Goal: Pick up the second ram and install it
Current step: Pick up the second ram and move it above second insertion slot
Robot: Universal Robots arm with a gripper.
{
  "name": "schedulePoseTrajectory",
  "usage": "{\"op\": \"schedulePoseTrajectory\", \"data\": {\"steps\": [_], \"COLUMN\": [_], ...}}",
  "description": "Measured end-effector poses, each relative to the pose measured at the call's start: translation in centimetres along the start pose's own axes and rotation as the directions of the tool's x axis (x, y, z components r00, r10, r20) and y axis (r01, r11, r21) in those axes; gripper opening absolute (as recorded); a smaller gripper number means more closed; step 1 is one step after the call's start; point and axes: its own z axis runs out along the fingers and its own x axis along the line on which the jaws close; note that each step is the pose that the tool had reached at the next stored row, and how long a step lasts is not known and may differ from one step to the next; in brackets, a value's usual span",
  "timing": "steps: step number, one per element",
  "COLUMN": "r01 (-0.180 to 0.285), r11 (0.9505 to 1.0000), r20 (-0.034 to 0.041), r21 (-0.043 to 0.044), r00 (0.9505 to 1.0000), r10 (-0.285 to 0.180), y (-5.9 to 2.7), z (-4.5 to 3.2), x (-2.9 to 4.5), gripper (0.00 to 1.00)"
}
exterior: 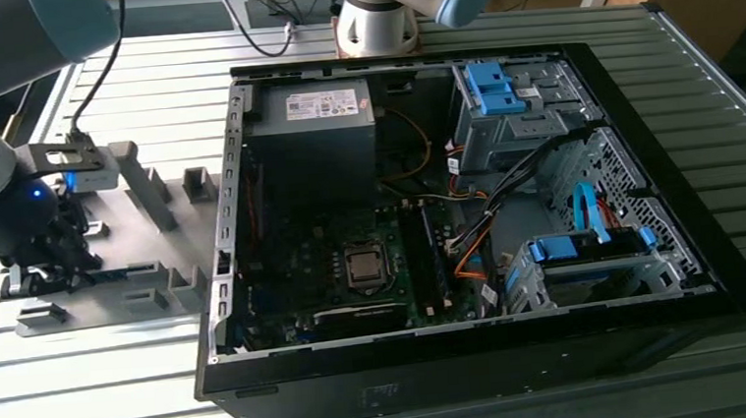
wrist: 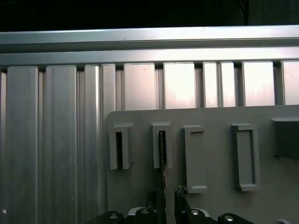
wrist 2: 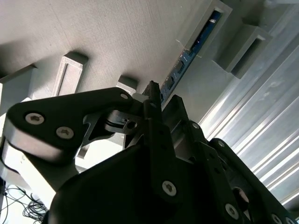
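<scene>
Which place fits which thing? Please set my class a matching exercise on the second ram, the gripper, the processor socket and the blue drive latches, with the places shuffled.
Things
A. second ram
B. gripper
C. processor socket
D. blue drive latches

Places
1. on the motherboard inside the open computer case
2. on the drive cages, at the exterior view's right of the case
3. standing on edge in a slot of the grey holder plate
4. low over the holder plate, partly open and straddling the ram

Pairs: A-3, B-4, C-1, D-2
</scene>
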Motion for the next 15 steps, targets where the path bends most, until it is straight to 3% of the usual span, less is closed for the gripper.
{"op": "schedulePoseTrajectory", "data": {"steps": [5,6,15], "r01": [0.000,0.000,0.000], "r11": [1.0000,1.0000,1.0000], "r20": [0.0000,0.0001,-0.0001], "r21": [0.0001,0.0002,0.0002], "r00": [1.0000,1.0000,1.0000], "r10": [0.000,0.000,0.000], "y": [0.00,0.00,0.00], "z": [0.11,0.15,0.45], "x": [0.00,0.00,0.01], "gripper": [0.27,0.21,0.21]}}
